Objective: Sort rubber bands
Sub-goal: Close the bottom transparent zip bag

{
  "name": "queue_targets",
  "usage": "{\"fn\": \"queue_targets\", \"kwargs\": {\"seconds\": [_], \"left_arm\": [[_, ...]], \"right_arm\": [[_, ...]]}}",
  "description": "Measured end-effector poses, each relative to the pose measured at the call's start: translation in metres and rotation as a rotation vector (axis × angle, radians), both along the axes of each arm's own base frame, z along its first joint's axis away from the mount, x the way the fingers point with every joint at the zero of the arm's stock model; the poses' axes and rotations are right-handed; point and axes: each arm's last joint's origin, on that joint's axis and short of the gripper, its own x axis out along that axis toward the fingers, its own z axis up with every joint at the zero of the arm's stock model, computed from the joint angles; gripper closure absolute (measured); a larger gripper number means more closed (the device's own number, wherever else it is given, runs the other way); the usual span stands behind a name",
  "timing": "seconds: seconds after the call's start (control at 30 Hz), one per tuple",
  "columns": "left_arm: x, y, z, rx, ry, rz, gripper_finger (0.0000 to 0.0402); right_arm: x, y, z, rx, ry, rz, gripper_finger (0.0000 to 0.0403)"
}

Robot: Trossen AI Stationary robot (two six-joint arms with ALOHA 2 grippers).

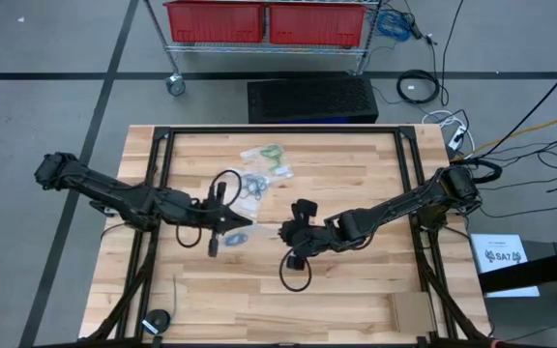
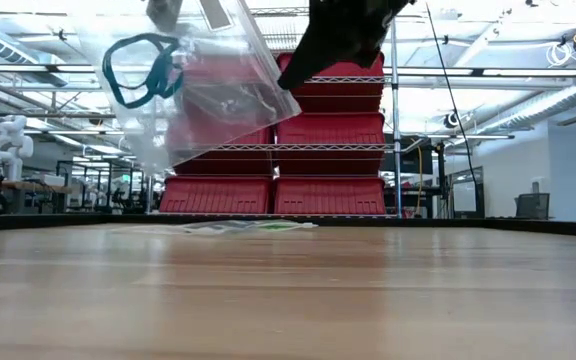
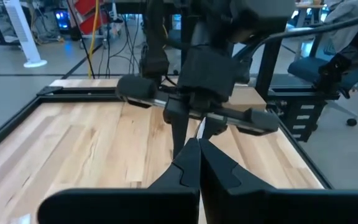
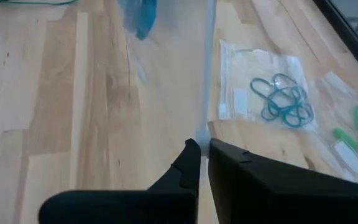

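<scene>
A clear plastic zip bag hangs high above the table between my two grippers, with teal-blue rubber bands inside it. My left gripper and my right gripper face each other over the table's middle, both shut on this bag. In the high view the left gripper comes from the left and the right gripper from the right. Two more clear bags lie flat on the far part of the table, one with teal-blue bands and one with light green bands. My left gripper pinches a thin edge of the bag between its two shut fingers, coming nearly level from the table's left. In the low view its hold is out of sight above; the bag hangs below it, clear of the table. My right gripper pinches the bag's edge between its two shut fingers, slanting down from the table's right. In the low view the fingers meet the bag at its right edge. The bag runs away from the fingers edge-on, clear of the table.
The two bags lie on the wood just beyond the grippers. Black cable loops hang near each wrist. A black round object sits at the near left corner. Black frame rails border the table; its near half is bare wood.
</scene>
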Motion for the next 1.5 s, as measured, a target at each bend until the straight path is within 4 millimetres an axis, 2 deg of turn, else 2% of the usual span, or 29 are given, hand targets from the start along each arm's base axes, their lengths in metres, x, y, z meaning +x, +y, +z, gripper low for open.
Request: {"fn": "queue_targets", "kwargs": {"seconds": [0.4, 0.53, 0.7, 0.87, 1.03, 1.17, 1.3, 1.5], "left_arm": [[-0.002, 0.001, -0.001, 0.004, 0.018, 0.002, 0.0401], [0.003, -0.001, -0.006, -0.011, 0.039, 0.007, 0.0401], [0.013, -0.004, -0.009, -0.024, 0.019, -0.014, 0.0401], [0.030, -0.007, -0.022, -0.020, 0.024, -0.007, 0.0401], [0.055, -0.006, -0.039, -0.046, -0.006, -0.049, 0.0401], [0.077, -0.003, -0.044, -0.115, -0.071, -0.105, 0.0401], [0.101, 0.001, -0.053, -0.126, -0.051, -0.139, 0.0402], [0.125, 0.023, -0.071, -0.129, 0.009, -0.113, 0.0401]], "right_arm": [[-0.005, -0.002, -0.004, 0.040, 0.048, -0.058, 0.0400], [-0.012, -0.002, -0.001, 0.090, 0.084, -0.068, 0.0373], [-0.033, -0.001, 0.010, 0.135, 0.150, -0.108, 0.0325], [-0.057, 0.004, 0.027, 0.169, 0.180, -0.149, 0.0305], [-0.076, 0.007, 0.035, 0.187, 0.219, -0.188, 0.0321], [-0.084, 0.010, 0.032, 0.189, 0.267, -0.226, 0.0342], [-0.089, 0.013, 0.031, 0.196, 0.291, -0.256, 0.0359], [-0.090, 0.015, 0.031, 0.240, 0.320, -0.239, 0.0363]]}}
